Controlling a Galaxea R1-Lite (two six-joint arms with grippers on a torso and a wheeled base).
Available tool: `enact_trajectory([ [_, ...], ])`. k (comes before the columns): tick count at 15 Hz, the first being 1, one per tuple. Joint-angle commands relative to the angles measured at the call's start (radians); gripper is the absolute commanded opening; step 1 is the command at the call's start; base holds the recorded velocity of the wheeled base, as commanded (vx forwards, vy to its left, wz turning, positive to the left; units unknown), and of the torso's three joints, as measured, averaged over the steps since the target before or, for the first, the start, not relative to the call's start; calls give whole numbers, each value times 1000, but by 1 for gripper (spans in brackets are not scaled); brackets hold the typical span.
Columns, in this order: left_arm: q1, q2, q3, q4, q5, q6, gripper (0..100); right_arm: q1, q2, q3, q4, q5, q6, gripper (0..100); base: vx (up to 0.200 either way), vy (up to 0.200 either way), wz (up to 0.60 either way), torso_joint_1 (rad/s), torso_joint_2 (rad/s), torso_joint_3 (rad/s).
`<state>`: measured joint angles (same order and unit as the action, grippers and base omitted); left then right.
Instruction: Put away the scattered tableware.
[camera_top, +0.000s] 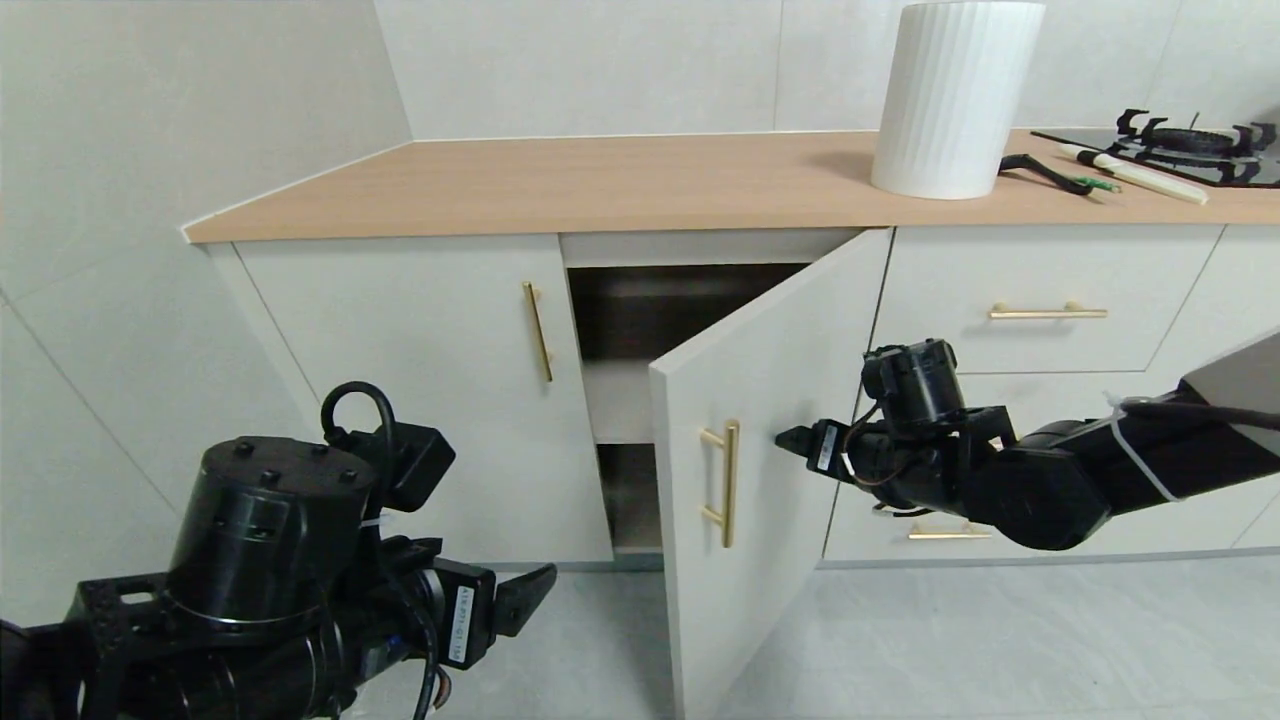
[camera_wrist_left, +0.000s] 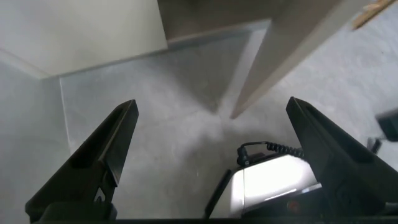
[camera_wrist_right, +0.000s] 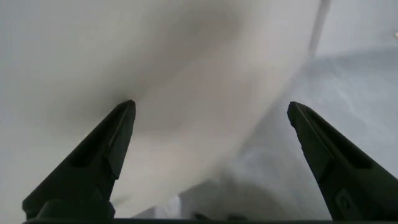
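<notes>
The right gripper (camera_top: 795, 440) is held at the open cabinet door (camera_top: 780, 330), the left gripper (camera_top: 520, 600) above the floor (camera_top: 950, 640), all fingers spread apart.

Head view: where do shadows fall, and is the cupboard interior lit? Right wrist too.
Head view: the white ribbed container throws a soft shadow leftward on the countertop; the open cupboard's interior is dark up top, its shelf paler. Right wrist view: the cabinet door carries a broad grey shadow ahead of the open right hand.
</notes>
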<state>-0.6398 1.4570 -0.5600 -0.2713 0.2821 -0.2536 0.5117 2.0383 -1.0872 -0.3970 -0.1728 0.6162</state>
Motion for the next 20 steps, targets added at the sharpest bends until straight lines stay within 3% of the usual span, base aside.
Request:
enact_trajectory([
  [1, 0, 8, -3, 0, 2, -1, 100, 1, 34, -8, -16, -1, 25, 100, 200, 0, 0, -7, -7, -7],
  [5, 0, 3, -3, 0, 2, -1, 100, -2, 79, -63, -86, -7, 131, 100, 0, 0, 0, 0, 0, 0],
  [8, 0, 2, 0, 0, 2, 1, 100, -24, 137, -158, -86, -74, 220, 100, 0, 0, 0, 0, 0, 0],
  [20, 0, 6, 2, 0, 2, 1, 100, -108, 273, -346, -77, -287, 247, 100, 0, 0, 0, 0, 0, 0],
])
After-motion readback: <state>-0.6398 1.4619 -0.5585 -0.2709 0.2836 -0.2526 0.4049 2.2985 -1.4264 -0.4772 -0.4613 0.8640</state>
